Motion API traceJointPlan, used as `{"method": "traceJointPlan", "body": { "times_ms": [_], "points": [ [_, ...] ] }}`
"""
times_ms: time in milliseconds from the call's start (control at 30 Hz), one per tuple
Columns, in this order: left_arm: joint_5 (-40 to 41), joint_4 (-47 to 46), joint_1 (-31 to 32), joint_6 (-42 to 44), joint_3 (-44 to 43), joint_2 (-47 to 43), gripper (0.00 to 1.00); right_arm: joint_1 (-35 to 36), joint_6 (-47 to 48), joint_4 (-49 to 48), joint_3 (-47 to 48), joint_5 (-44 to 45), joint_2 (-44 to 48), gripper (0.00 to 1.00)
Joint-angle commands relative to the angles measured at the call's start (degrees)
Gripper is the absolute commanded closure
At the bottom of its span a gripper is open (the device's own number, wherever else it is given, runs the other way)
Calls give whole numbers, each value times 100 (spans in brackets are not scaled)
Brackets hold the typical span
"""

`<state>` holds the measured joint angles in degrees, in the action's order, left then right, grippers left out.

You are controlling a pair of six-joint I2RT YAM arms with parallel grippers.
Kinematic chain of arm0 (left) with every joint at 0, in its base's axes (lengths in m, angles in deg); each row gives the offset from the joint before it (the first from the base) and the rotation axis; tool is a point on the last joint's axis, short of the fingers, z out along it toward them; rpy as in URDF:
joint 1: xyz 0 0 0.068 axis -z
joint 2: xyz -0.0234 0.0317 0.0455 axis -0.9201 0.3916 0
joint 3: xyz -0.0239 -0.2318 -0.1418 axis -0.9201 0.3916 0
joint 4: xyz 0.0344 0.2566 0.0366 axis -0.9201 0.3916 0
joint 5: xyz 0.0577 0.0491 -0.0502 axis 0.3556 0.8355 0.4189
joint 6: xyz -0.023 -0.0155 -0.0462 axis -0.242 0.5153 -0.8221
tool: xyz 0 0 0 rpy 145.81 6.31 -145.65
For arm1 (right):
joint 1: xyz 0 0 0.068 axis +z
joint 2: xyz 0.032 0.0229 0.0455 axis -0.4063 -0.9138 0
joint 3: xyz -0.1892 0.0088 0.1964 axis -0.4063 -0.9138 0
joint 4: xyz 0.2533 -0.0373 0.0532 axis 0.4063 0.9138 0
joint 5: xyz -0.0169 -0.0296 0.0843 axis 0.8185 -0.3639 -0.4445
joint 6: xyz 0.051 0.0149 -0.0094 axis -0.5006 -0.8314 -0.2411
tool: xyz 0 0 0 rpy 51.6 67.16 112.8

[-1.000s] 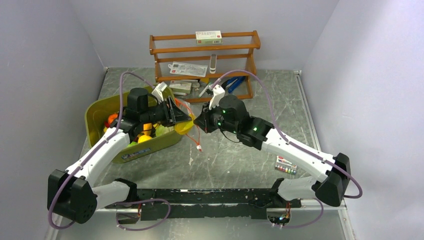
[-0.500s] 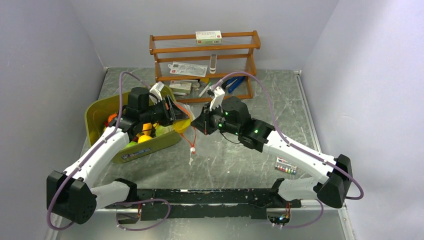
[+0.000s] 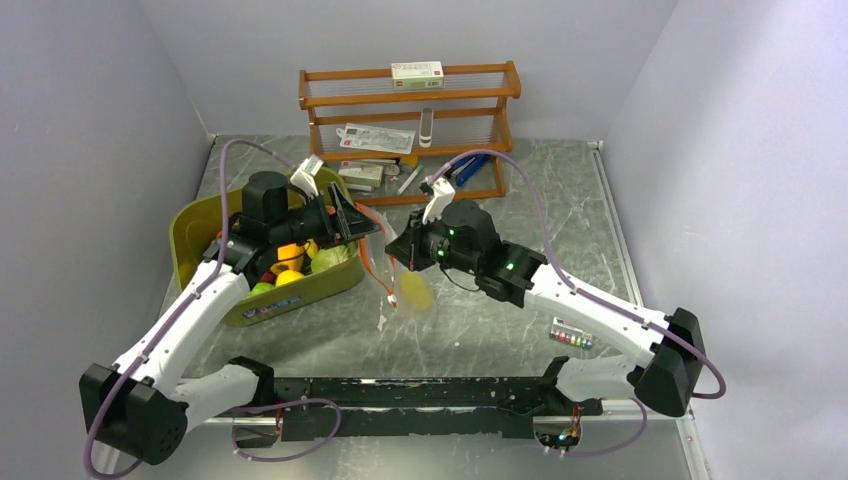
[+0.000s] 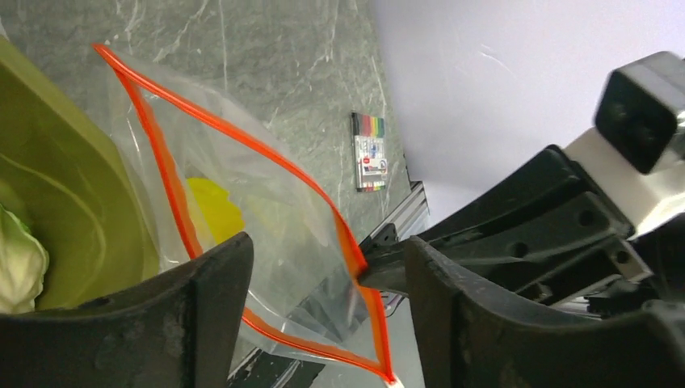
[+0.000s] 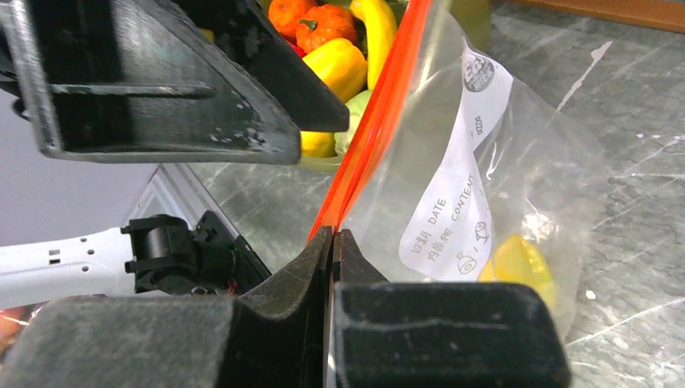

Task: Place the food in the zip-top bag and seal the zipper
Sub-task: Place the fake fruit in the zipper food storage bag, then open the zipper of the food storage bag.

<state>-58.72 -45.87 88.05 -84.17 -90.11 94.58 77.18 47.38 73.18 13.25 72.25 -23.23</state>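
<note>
The clear zip-top bag (image 3: 405,285) hangs over the table beside the tub, its mouth open. My right gripper (image 3: 398,248) is shut on its orange-red zipper (image 5: 367,129), pinching the strip at its fingertips (image 5: 334,236). A yellow food piece (image 3: 415,293) lies in the bag's bottom and also shows in the right wrist view (image 5: 521,267). My left gripper (image 3: 350,222) is open and empty at the bag's mouth (image 4: 327,250). More food (image 3: 290,262), among it a yellow pepper (image 5: 343,65) and a banana (image 5: 376,24), sits in the tub.
The olive-green tub (image 3: 195,225) stands at the left under my left arm. A wooden rack (image 3: 410,120) with white packets stands at the back, a blue stapler (image 3: 468,165) at its foot. A pack of coloured markers (image 3: 572,333) lies at the right front.
The yellow piece, earlier at my left gripper's fingers by the tub's edge, now lies in the bag's bottom. My left gripper has barely moved; the bag hangs lower.
</note>
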Motion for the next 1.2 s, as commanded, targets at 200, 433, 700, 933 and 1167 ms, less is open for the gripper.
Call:
{"method": "traceJointPlan", "body": {
  "times_ms": [200,433,700,933,1167],
  "points": [
    [1404,1979,34,1359,-1178,-141,52,-20,-2,-167,-35,250,298,100],
    [1941,2426,34,1795,-1263,305,53,-15,70,-248,-41,282,304,100],
    [1537,1877,34,1810,-1098,596,45,-17,24,-246,-127,273,305,100],
    [1154,1453,34,1574,-1047,948,50,-21,86,6,8,329,198,100],
    [1312,1485,34,1528,-1141,869,85,-18,77,355,327,241,66,99]
  ]
}}
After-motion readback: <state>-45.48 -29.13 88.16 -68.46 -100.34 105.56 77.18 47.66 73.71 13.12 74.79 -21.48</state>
